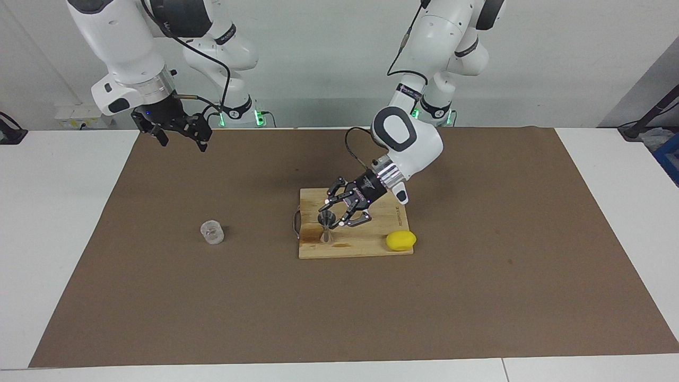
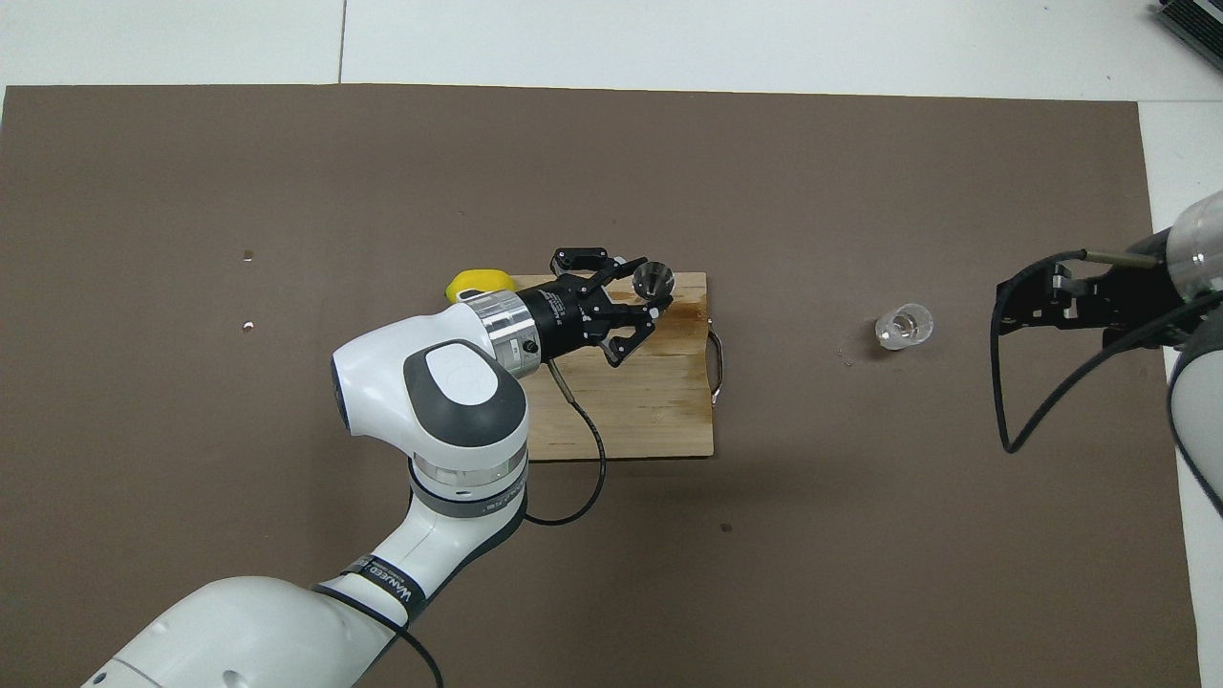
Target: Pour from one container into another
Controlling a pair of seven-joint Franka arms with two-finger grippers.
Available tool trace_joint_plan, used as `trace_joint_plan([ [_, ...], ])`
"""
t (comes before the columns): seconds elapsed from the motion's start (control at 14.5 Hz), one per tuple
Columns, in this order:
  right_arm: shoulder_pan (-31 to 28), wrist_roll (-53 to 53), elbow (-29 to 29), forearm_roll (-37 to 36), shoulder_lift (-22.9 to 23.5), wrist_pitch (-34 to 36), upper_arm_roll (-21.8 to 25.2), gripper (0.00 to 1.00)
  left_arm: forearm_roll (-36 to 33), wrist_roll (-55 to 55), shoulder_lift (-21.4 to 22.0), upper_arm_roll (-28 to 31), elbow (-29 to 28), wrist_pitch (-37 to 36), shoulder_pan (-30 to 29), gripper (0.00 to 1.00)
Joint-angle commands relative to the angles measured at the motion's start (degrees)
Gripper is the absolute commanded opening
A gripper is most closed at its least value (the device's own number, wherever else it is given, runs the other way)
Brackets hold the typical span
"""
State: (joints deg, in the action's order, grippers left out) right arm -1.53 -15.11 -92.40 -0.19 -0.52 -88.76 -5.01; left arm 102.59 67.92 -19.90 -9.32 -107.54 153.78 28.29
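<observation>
The steel hourglass jigger [image 1: 324, 234] is upright over the stained end of the wooden cutting board [image 1: 371, 245], beside the board's handle. My left gripper [image 1: 332, 216] is shut on the jigger's upper cone [image 2: 654, 278], coming in slantwise from above. Whether the jigger's foot touches the board I cannot tell. The small clear cup [image 1: 212, 232] stands alone on the brown mat toward the right arm's end [image 2: 903, 326]. My right gripper [image 1: 178, 133] hangs open and empty over the mat's edge, well apart from the cup [image 2: 1001, 308].
A yellow lemon [image 1: 400, 240] rests on the cutting board's [image 2: 659, 420] corner toward the left arm's end [image 2: 474, 283]. A metal handle [image 1: 295, 225] sticks out from the board toward the cup. The brown mat [image 1: 477, 297] covers most of the white table.
</observation>
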Motion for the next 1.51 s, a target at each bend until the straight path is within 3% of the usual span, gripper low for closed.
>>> trace_joint_plan([
  [0.0,-0.93,-1.40,-2.08,0.01,-1.06,-2.81,-0.52,0.96,0.16,-0.51,-0.40,0.70,0.49,1.17,1.15,0.00],
  [0.34,-1.45,-12.82,-2.44,0.62,0.78,-6.50,-0.44,0.93,0.07,-0.51,-0.75,0.88,0.05,1.52,1.68,0.00],
  [0.62,-6.10,-20.65,-2.61,8.26,3.59,-9.93,-0.44,0.93,0.07,-0.33,-1.02,0.97,-0.04,2.31,2.30,0.00],
  [0.69,-6.55,-22.49,-2.79,8.45,4.03,-11.24,-0.44,0.93,0.07,-0.33,-1.02,1.05,-0.04,2.31,2.30,0.11],
  [0.83,-6.73,-28.28,-2.88,8.88,6.57,-12.40,-0.52,0.92,0.07,-0.33,-1.02,1.05,-0.04,2.40,2.30,0.43],
  [0.89,-6.90,-30.66,-2.88,10.45,8.15,-12.92,-0.44,0.92,-0.02,-0.33,-1.02,1.05,-0.04,2.40,2.21,0.81],
  [0.96,-7.08,-32.77,-2.70,12.82,10.08,-13.54,-0.44,0.92,-0.02,-0.33,-1.02,1.05,-0.04,2.40,2.30,1.00],
  [1.24,-8.31,-39.90,-2.61,16.53,15.89,-18.71,-0.44,0.92,-1.95,-0.25,-0.58,1.23,0.05,2.05,1.59,1.00],
  [1.44,-9.88,-40.53,-2.70,19.33,19.32,-20.14,-0.44,0.92,-4.32,0.10,2.92,1.23,-0.38,1.61,0.98,1.00],
])
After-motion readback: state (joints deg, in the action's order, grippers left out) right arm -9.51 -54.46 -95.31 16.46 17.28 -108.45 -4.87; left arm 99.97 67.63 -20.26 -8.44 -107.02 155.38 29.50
